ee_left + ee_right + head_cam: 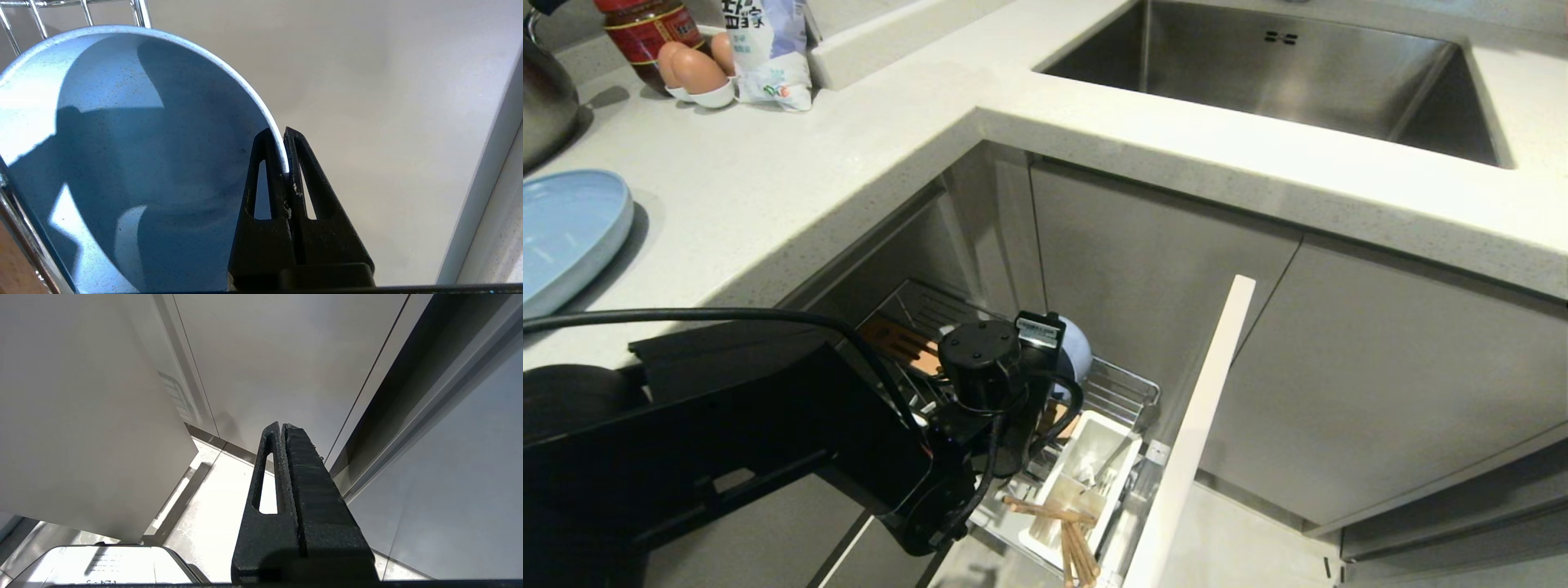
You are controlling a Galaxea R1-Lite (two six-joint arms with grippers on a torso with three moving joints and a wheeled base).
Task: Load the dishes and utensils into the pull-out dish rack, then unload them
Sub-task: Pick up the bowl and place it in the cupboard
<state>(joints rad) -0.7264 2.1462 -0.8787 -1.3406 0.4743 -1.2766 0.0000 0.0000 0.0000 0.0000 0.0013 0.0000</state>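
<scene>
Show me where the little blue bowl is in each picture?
Head view: the bowl peeks out behind the left gripper's wrist, inside the dish rack.
Left wrist view: the bowl fills the left side, its rim pinched by the left gripper.
Right wrist view: not there.
Shared landmark: the rack's chrome wires.

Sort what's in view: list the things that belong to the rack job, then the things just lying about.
Job: bowl pinched at its rim by the left gripper; plate on the counter; chopsticks; dish rack.

Lying about: sink, eggs, jar, bag.
</scene>
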